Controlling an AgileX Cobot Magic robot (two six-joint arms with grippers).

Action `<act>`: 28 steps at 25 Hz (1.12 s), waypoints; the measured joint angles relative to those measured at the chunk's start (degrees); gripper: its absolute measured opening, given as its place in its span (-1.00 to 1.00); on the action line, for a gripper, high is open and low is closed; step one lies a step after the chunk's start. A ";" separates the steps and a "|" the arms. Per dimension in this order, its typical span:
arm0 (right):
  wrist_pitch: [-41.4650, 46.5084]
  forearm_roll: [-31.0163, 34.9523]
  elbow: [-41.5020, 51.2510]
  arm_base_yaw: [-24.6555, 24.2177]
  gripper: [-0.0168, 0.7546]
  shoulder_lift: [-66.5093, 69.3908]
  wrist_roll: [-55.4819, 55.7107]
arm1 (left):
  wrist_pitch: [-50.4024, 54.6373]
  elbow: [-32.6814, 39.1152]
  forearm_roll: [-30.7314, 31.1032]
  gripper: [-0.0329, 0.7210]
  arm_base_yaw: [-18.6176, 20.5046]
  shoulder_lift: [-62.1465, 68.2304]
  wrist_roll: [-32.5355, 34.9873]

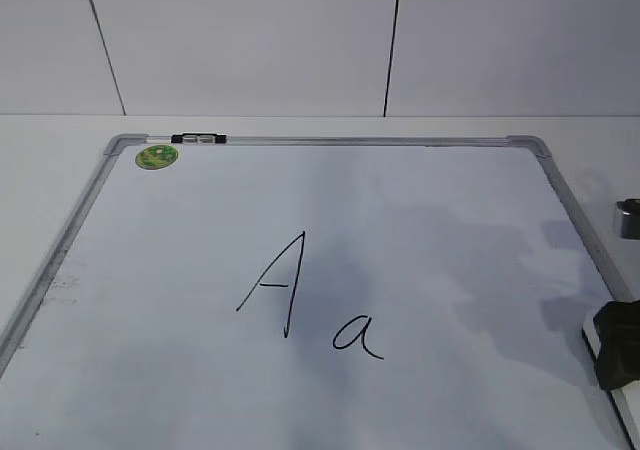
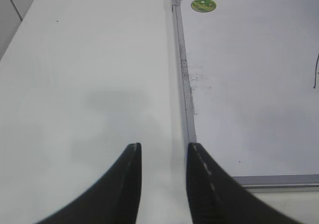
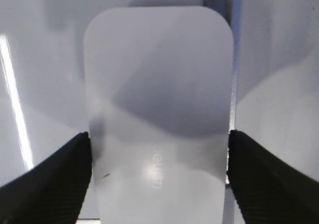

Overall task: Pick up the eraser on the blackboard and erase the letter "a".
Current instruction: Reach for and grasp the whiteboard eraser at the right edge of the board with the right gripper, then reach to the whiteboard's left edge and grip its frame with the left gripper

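The blackboard (image 1: 330, 141) lies flat on the white table. The small cursive letter "a" (image 1: 357, 335) is written in its lower middle, right of a taller capital "A" (image 1: 275, 285). The white eraser (image 3: 159, 84) lies at the board's right edge beside the frame; a sliver of it shows in the exterior view (image 1: 590, 338). My right gripper (image 3: 159, 139) has a finger touching each long side of the eraser; in the exterior view it is at the right edge (image 1: 618, 345). My left gripper (image 2: 163, 147) is open and empty over the table, left of the board's frame (image 2: 185, 84).
A round green sticker (image 1: 157, 155) and a small black clip (image 1: 198, 139) sit at the board's far left corner. A grey metallic part (image 1: 627, 218) shows at the right edge. A tiled wall stands behind the table. Marker smudges mark the board's left edge (image 2: 197, 77).
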 joint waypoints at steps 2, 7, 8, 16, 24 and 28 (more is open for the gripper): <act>0.00 -0.18 0.00 0.00 0.78 0.36 0.12 | 0.00 0.00 0.00 -0.28 0.00 0.00 0.00; -0.11 -0.13 0.00 0.00 0.77 2.40 0.38 | 0.00 0.00 0.00 -0.28 0.00 0.00 0.00; -0.11 -0.13 0.00 0.00 0.77 2.62 0.38 | 0.00 0.00 0.00 -0.28 0.00 0.00 0.00; -0.11 -0.13 -0.10 0.00 0.68 2.75 0.38 | 0.00 0.00 0.00 -0.28 0.00 0.00 0.00; -0.11 0.15 -0.10 0.02 0.58 2.75 0.53 | 0.00 0.00 0.00 -0.28 0.00 0.00 0.00; -0.11 0.15 -0.10 0.02 0.55 2.75 0.53 | 0.00 0.00 0.00 -0.28 0.00 0.00 0.00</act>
